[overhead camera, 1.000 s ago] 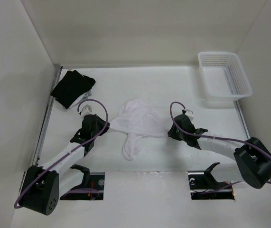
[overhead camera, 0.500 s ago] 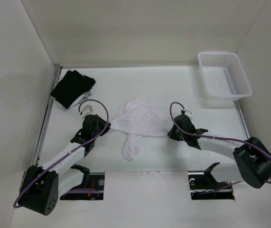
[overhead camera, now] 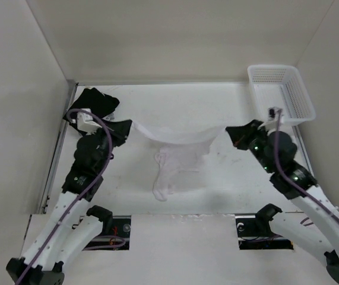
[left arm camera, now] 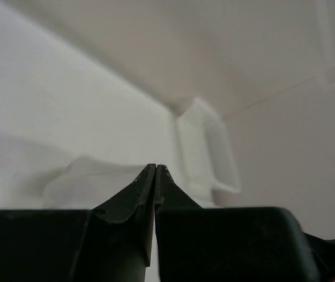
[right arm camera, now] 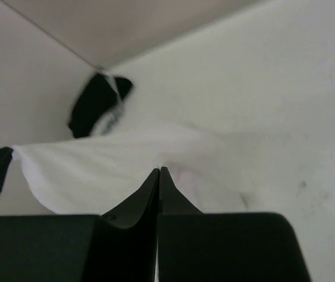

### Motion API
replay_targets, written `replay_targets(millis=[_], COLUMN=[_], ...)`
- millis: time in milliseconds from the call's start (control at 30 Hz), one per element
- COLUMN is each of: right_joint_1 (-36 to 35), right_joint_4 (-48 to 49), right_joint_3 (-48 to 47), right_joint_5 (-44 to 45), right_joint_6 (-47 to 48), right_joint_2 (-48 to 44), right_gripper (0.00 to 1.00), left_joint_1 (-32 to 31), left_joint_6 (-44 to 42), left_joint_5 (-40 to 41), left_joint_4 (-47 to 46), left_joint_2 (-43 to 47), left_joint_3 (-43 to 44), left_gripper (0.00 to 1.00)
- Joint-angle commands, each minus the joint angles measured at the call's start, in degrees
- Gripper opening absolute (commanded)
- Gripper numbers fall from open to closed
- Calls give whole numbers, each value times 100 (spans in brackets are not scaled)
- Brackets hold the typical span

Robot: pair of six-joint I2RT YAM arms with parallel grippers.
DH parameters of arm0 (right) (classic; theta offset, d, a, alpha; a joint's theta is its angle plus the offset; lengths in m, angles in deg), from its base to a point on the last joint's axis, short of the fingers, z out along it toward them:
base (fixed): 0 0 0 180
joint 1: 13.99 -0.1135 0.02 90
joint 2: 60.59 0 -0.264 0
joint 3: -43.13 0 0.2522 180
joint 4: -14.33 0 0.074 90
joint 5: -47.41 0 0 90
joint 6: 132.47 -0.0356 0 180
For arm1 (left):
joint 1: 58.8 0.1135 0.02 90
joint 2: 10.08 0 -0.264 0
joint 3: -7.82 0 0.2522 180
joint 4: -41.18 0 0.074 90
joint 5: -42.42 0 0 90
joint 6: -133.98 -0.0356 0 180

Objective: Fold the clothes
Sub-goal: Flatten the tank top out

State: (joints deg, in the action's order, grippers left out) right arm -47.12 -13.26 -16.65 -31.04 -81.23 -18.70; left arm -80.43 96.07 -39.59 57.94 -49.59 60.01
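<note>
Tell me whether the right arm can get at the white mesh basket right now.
Probably yes: the mesh basket sits close beyond the right arm, with nothing lying between. But its jaws are shut on the white shirt, which it would drag along.

From where I stand, no writing, label, brand, number or sign can be read in any view.

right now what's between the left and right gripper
The white garment, stretched from the left gripper to the right gripper, each shut on one end, its lower part hanging down. The top view shows it.
</note>
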Motion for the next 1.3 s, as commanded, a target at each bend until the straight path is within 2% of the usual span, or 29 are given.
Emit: replay_targets(millis=[0,133,300,400,500,567,767,867,967,1067,1267], right_joint_1=[-268,-812,-1507,-2008,-2176,-1800,264,784,1101,1304,1410], right_joint_4=[-813,-1156,-1281,-1263,-1176,-1105,-579,-166,-155,-366,-955], right_joint_3=[-1554,-3040,-4334,-4898,-5057,-5040,-4557,-4669,-5581,-6802,-8965], right_joint_5=[584,1067,1376,1481,1517,1307,-765,-1329,-1559,-1595,-1726], right_joint_6=[711,1124,1476,1652,1854,1881,1083,862,862,914,949], right_joint_2=[-409,-322,-15,257,608,977,2225,3076,4122,4958,5733], right_gripper=[0,0,0,0,0,0,0,0,0,0,0], left_joint_1=[-65,-56,-4,49,172,312,628,1172,1718,1991,2123], left_joint_6=[-146,-366,-534,-551,-569,-674,-534,-227,10,99,-50], left_joint_5=[334,484,581,581,555,590,704,468,81,-156,-315], left_joint_4=[138,227,280,280,297,245,-167,-563,-792,-837,-758], left_joint_2=[548,716,778,769,655,497,-512,-1373,-2260,-2885,-3221], left_joint_3=[1330,2271,3090,3459,3636,3531,2346,2080,2509,3325,4786], left_gripper=[0,0,0,0,0,0,0,0,0,0,0])
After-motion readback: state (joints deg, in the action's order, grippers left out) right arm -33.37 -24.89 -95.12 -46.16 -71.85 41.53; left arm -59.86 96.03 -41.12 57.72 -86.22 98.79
